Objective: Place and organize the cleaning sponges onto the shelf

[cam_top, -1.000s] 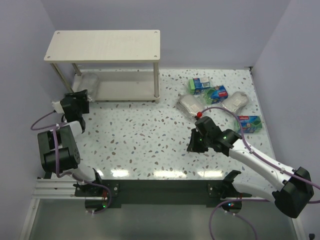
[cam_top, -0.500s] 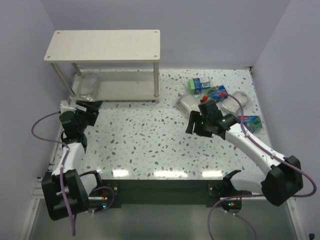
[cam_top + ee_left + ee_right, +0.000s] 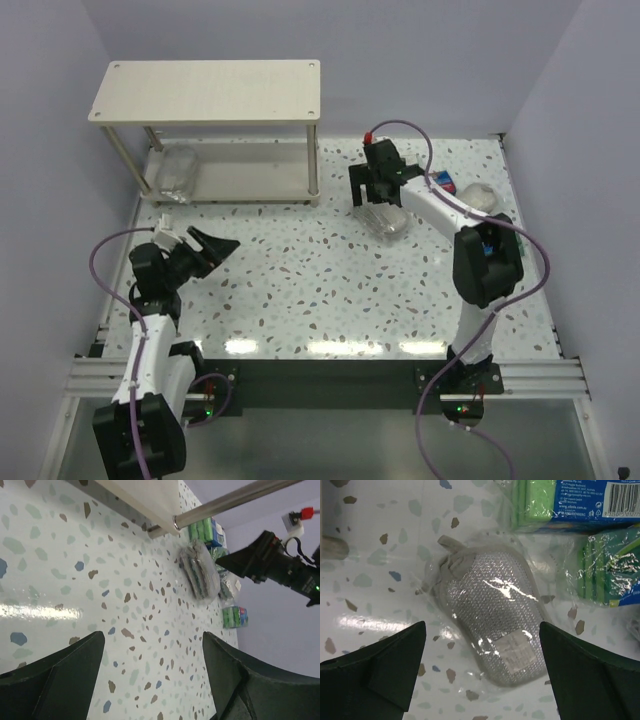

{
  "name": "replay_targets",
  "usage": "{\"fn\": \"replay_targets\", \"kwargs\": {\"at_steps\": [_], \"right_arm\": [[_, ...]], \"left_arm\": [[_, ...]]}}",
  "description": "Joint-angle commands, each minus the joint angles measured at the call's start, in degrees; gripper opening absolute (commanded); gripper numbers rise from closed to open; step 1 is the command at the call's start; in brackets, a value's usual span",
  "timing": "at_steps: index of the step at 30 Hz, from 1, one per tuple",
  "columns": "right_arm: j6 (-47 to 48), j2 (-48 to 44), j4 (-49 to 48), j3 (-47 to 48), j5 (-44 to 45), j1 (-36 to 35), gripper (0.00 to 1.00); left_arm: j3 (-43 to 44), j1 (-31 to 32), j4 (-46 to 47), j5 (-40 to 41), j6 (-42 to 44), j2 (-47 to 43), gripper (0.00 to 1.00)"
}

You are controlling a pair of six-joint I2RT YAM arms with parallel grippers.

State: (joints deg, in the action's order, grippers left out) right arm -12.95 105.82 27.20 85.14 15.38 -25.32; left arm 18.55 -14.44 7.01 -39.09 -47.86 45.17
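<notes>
**Scourer framed between spread fingers: a square, central pinch was what counted**

Near left, the left pincer (image 3: 152,637) hung low over the worktop (image 3: 300,290), its fingers apart with nothing between them, well apart from the loose packs. Farther back on the right, the right pincer (image 3: 482,624) hovered with fingers spread wide over a silvery scourer (image 3: 505,645), which lay flat in its clear wrap with one finger to each side.

The step in hand looked like picking up this pack. Done well, the descent would be straight. The fingers would close across the padded middle rather than on loose film, which would likely slip or crumple. Two green blocks (image 3: 560,500) (image 3: 612,562) lay just beside it on the right, so that finger needed to drop between without nudging them.

At the far left stood the shelf (image 3: 205,88), a second scourer (image 3: 175,168) already on its lower tier. A spot beside it seemed the tidy destination.
</notes>
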Motion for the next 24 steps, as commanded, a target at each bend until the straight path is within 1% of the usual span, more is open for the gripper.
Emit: {"fn": "replay_targets", "kwargs": {"at_steps": [1,2,5,8,10,12,14,16,17,18,19,20,21,22,23,24], "right_arm": [[8.11,4.12,-4.17,3.97,2.56,2.29,0.99],[9.42,6.74,-4.7,4.59,1.86,3.43,0.99],[12.67,10.44,-5.4,6.35,-0.43,4.84,0.99],[15.23,12.3,-6.02,6.88,-1.75,5.72,0.99],[14.8,13.71,-4.88,7.4,-4.11,6.07,0.99],[13.39,13.02,-3.91,6.18,-5.52,6.34,0.97],[6.49,11.08,-3.3,3.21,-7.28,6.42,0.93],[2.34,6.96,-3.55,0.21,-11.48,6.34,0.9],[-2.82,5.55,-3.91,-1.72,-12.47,6.16,0.86],[-4.7,3.71,-4.61,-6.09,-13.61,5.99,0.85],[-6.8,0.65,-5.22,-8.22,-14.05,5.72,0.85],[-12.83,-1.04,-5.32,-10.33,-13.88,5.2,0.83],[-14.8,-2.36,-6.36,-14.79,-15.19,4.76,0.82],[-16.91,-4.81,-6.98,-16.57,-16.59,4.23,0.82],[-23.2,-5.88,-6.55,-18.24,-16.61,2.57,0.81],[-26.04,-7.02,-7.33,-21.91,-17.3,1.34,0.81]], "left_arm": [[-1.67,0.29,-3.31,-5.99,4.7,-2.1,0.84],[-1.93,0.29,-3.66,-6.78,4.88,-2.54,0.84],[-2.9,0.29,-4.19,-8.1,5.23,-3.59,0.84],[-4.13,0.46,-3.49,-8.63,4.62,-4.3,0.84],[-4.83,0.37,-2.96,-9.16,4.26,-4.56,0.84],[-4.57,0.37,-3.57,-9.42,4.26,-4.65,0.84],[-4.4,0.37,-3.75,-9.34,4.18,-5.17,0.83],[-4.13,0.37,-3.93,-9.07,4.26,-5.18,0.83],[-4.04,0.46,-3.93,-8.9,4.61,-5.09,0.82],[-3.78,0.46,-4.1,-8.64,5.05,-4.65,0.82],[-3.61,0.46,-4.45,-8.46,5.58,-4.3,0.82],[-3.6,0.55,-4.8,-8.28,6.71,-3.95,0.82],[-3.26,0.81,-4.89,-8.28,7.16,-3.16,0.82],[-3.08,0.99,-5.07,-8.19,7.68,-2.81,0.82],[-2.82,1.51,-5.42,-8.11,8.39,-2.37,0.82],[-2.73,1.95,-5.42,-8.02,8.74,-1.58,0.82]]}}
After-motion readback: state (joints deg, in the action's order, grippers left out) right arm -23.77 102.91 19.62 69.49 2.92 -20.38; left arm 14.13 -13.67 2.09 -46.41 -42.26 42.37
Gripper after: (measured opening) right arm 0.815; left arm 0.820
